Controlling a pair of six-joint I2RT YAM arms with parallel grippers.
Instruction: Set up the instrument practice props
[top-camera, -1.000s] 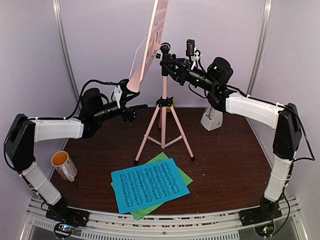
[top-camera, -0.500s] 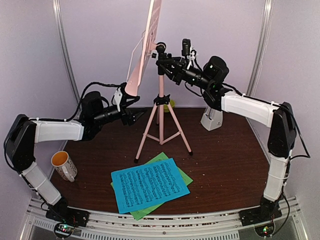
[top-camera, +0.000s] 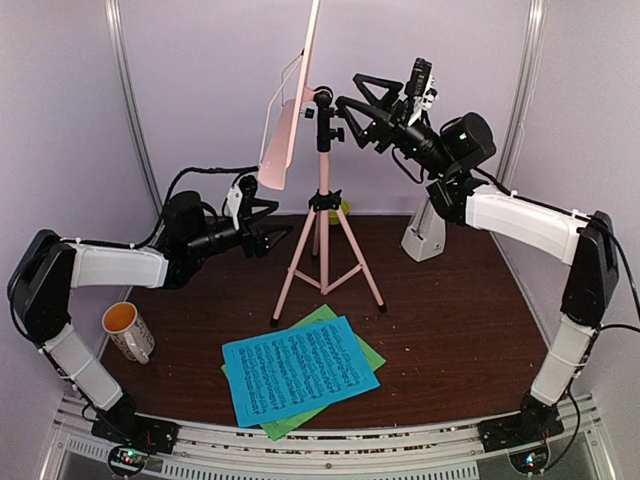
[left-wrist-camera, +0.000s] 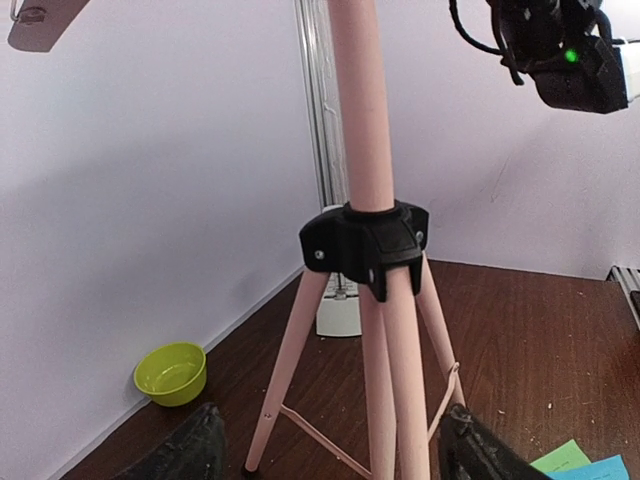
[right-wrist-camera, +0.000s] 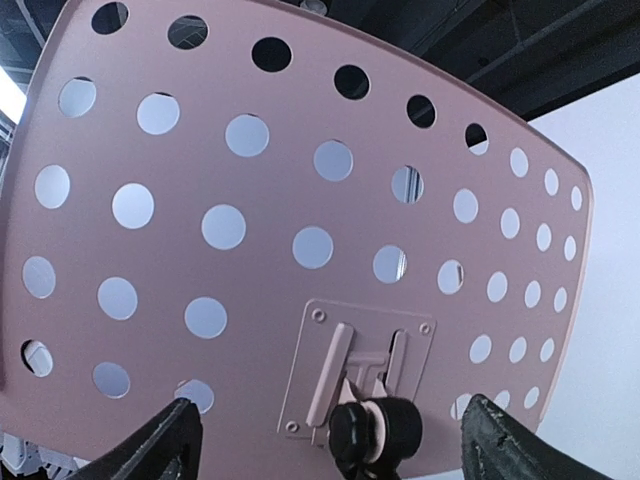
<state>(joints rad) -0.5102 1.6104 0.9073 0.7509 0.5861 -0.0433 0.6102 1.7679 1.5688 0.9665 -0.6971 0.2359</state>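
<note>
Sheets of music lie nearest us on the brown table (top-camera: 450, 330). The blue sheet (top-camera: 300, 370) rests on top of the green sheet (top-camera: 322, 315), which shows only at its corners. Left of them, by the table's left edge, we see a white mug (top-camera: 128, 331) with an orange inside, standing upright.

Farther in, the pink music stand (top-camera: 322, 215) stands on its three spread legs at mid-table. Its perforated desk is raised high and tilted steeply, nearly edge-on to the overhead camera. The left gripper (top-camera: 275, 222) hovers just left of the stand's legs, about level with the black collar. Its jaws are spread wide and hold nothing.

At the far right the white metronome (top-camera: 425, 235) stands near the back wall, partly behind the right arm. A small lime bowl (left-wrist-camera: 172, 372) sits by the far wall behind the stand. Highest up, the right gripper (top-camera: 350, 90) faces the back of the desk beside the black knob, jaws wide apart, gripping nothing.
</note>
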